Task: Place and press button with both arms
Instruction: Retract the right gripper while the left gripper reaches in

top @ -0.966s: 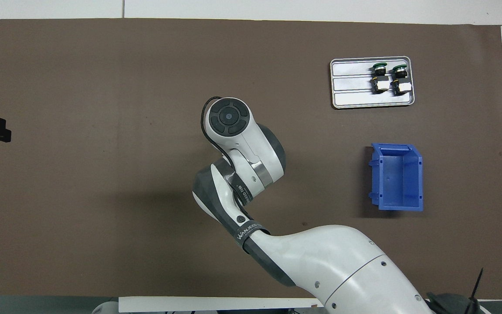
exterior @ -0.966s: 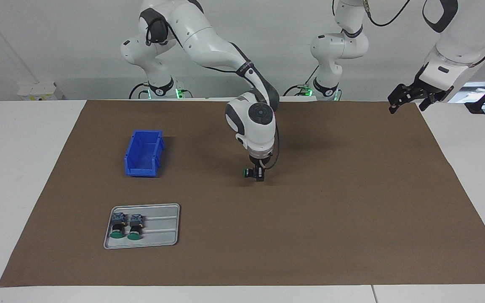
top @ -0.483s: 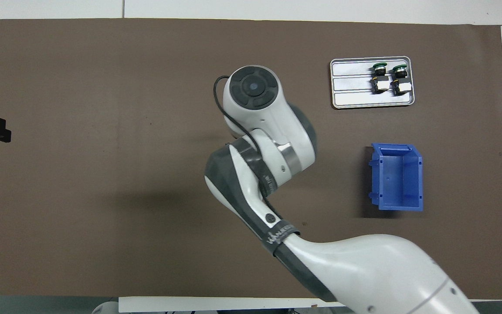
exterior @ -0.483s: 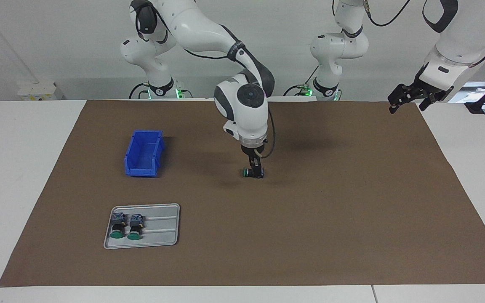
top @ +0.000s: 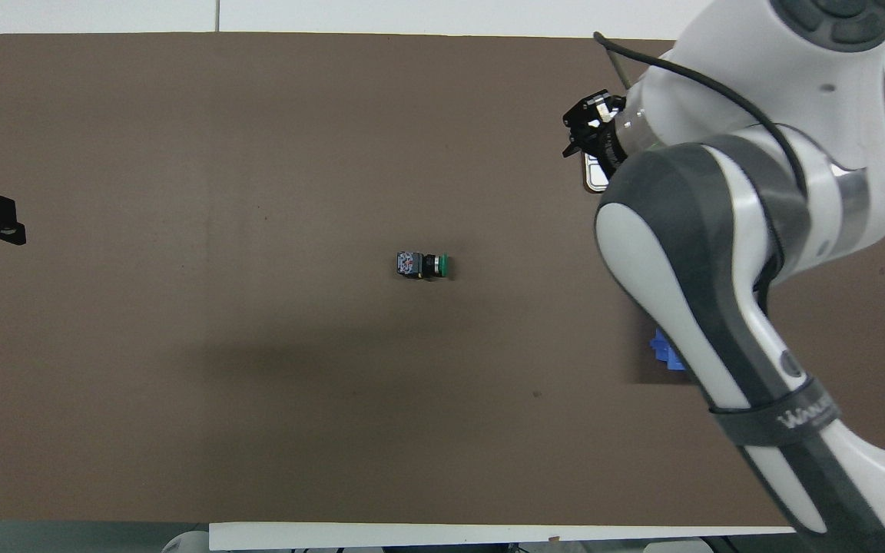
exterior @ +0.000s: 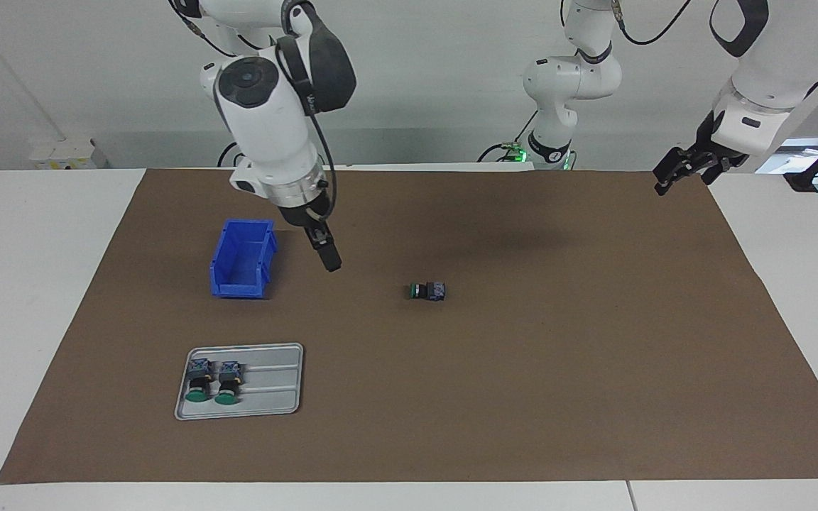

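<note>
Presently: right tool (exterior: 331,264) released, empty, raised over bare mat just beside blue bin (exterior: 242,258), at nine o'clock from the button in the facing view. Left tool (exterior: 679,170) released, waiting over the mat's corner at two o'clock. Button (exterior: 427,291) lying on its side mid-mat, green cap sideways, touching neither tool. Risk judged: pressing sideways could slide it unless braced.

Your button (exterior: 427,291), green cap, black collar, grey-blue body, lying on its side mid-mat, cap pointing toward the right arm's end
</note>
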You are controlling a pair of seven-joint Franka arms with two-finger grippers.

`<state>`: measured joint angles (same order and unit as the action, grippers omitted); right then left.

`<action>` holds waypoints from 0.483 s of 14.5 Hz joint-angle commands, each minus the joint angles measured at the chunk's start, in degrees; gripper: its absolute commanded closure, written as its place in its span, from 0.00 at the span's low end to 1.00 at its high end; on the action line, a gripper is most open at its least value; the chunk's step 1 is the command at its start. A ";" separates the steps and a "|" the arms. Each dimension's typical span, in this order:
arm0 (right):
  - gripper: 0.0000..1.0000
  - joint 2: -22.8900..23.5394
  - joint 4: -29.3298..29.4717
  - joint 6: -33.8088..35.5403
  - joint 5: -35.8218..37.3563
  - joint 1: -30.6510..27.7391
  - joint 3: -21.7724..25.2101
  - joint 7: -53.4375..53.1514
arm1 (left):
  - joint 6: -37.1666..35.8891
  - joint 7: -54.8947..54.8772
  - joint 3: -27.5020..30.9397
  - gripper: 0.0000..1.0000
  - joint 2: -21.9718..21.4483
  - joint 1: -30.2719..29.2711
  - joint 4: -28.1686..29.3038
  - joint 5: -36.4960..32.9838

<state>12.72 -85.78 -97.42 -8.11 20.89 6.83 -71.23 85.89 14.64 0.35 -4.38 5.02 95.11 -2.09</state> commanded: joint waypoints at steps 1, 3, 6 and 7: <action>0.02 -2.43 -1.58 2.49 0.29 -6.36 -0.67 17.55 | 1.47 8.70 0.17 0.00 -0.81 2.97 2.09 -0.37; 0.02 -4.10 -2.02 5.65 0.55 -11.28 -0.67 33.61 | 1.56 15.12 0.17 0.00 0.16 4.72 2.09 0.59; 0.02 -4.63 -2.29 6.72 3.88 -15.87 -0.59 54.12 | 2.52 26.36 0.09 0.00 2.01 8.15 2.18 2.00; 0.02 -4.89 -2.55 6.20 4.41 -16.75 -0.59 58.87 | 2.96 29.97 0.08 0.00 2.62 9.03 2.27 2.70</action>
<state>9.43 -86.15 -90.40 -5.56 5.45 6.98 -21.67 87.03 38.03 0.09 -2.57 12.05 96.56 -0.52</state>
